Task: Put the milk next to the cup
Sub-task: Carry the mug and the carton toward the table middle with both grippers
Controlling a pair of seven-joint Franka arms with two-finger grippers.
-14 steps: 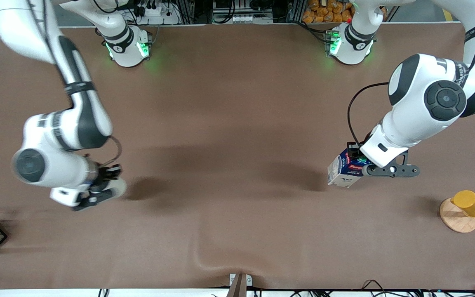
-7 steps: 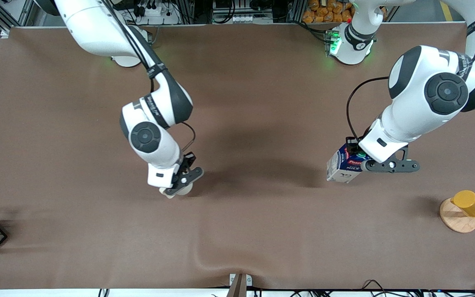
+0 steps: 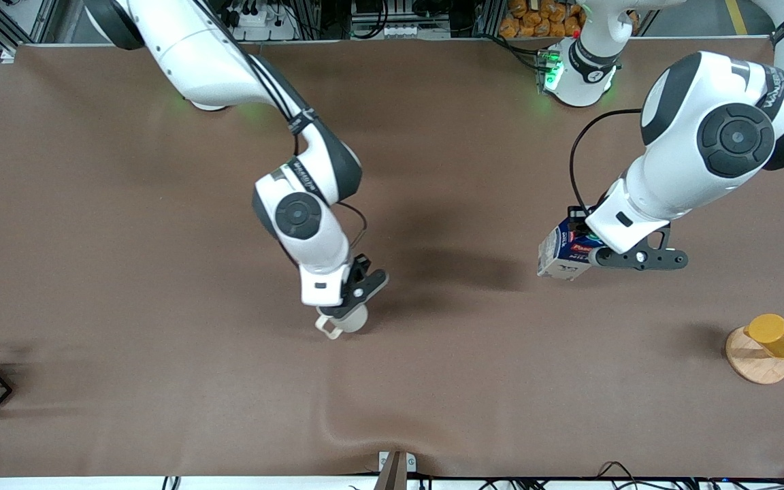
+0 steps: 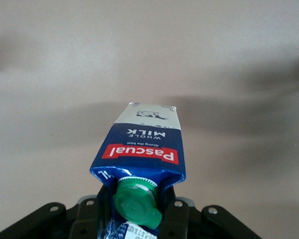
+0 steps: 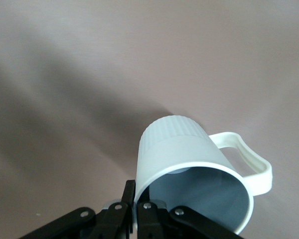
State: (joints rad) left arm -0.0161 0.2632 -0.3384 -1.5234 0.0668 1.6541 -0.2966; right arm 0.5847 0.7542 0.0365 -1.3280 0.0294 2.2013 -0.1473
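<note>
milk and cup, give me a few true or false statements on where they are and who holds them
1. The left pincer holds the milk. True.
2. The milk's green cap is missing. False: the cap is on the carton.
3. The right pincer grips the cup by its rim. True.
4. The cup stands on the round wooden base. False: a yellow cup is there; the cup is in the right pincer.
5. The milk and the cup are touching. False: they are well apart, each held by its own arm over the table.
</note>
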